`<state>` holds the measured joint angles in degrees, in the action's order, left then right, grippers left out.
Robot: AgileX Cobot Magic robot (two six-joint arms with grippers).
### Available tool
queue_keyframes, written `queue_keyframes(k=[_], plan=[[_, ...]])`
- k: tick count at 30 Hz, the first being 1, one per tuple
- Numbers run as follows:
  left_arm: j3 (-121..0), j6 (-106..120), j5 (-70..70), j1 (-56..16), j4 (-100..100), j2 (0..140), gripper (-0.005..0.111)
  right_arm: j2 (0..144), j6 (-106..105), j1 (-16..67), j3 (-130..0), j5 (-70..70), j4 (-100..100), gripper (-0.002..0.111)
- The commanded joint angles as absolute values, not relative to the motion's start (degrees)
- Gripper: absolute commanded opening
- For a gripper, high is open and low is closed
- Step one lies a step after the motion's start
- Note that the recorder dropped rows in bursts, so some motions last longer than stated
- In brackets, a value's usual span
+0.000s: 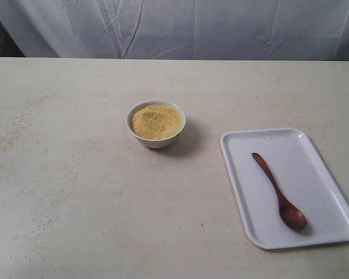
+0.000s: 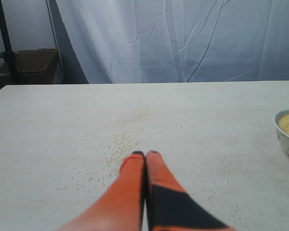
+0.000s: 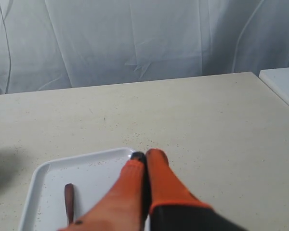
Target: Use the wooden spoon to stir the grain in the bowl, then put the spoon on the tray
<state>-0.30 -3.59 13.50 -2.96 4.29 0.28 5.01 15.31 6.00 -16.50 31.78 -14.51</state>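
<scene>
A small white bowl (image 1: 156, 124) near the table's middle holds a mound of golden grain (image 1: 156, 121); its rim (image 2: 288, 132) also shows in the left wrist view. To its right the white tray (image 1: 314, 232) carries the dark wooden spoon (image 1: 277, 190), handle pointing away, oval end toward the front. The right wrist view shows the tray's corner (image 3: 43, 173) and the spoon's handle tip (image 3: 69, 201). My left gripper (image 2: 145, 154) is shut and holds nothing, above the bare table. My right gripper (image 3: 145, 155) is shut and holds nothing, over the tray's far corner. Neither gripper appears in the exterior view.
Loose grains are scattered over the table's left part (image 1: 14, 131) and under the left gripper (image 2: 123, 139). A white cloth (image 1: 174, 26) hangs behind the table. A cardboard box (image 2: 31, 65) sits beyond the table's far left. A white surface (image 3: 282, 84) lies past the table's right edge.
</scene>
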Motion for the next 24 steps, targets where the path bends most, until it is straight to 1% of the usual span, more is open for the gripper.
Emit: queue_keyframes(k=[1, 5, 8, 11, 16, 20, 24], plan=[[0.0, -3.8, 13.2, -2.9, 4.1, 0.0, 0.0, 4.2, 12.2, 5.8, -16.2, 30.6, -14.8, 0.001], [0.0, -3.8, 13.2, -2.9, 4.1, 0.0, 0.0, 3.5, 4.4, 5.8, -16.2, 29.1, -14.8, 0.001], [0.0, -3.8, 13.2, -2.9, 4.1, 0.0, 0.0, 3.5, 2.8, 5.8, -16.2, 28.1, -13.8, 0.001], [0.0, -3.8, 13.2, -2.9, 4.1, 0.0, 0.0, 3.5, 2.8, 5.8, -16.2, 28.1, -6.0, 0.001], [0.0, -3.8, 13.2, -2.9, 4.1, 0.0, 0.0, 3.5, 2.8, 5.8, -9.8, 21.6, -2.9, 0.001], [0.0, -3.8, 13.2, -2.9, 4.1, 0.0, 0.0, 3.5, 2.8, 5.8, -5.1, 21.2, -2.9, 0.001], [0.0, -3.8, 13.2, -2.9, 4.1, 0.0, 0.0, 3.5, 2.8, 5.8, -4.6, 22.1, -2.9, 0.001]])
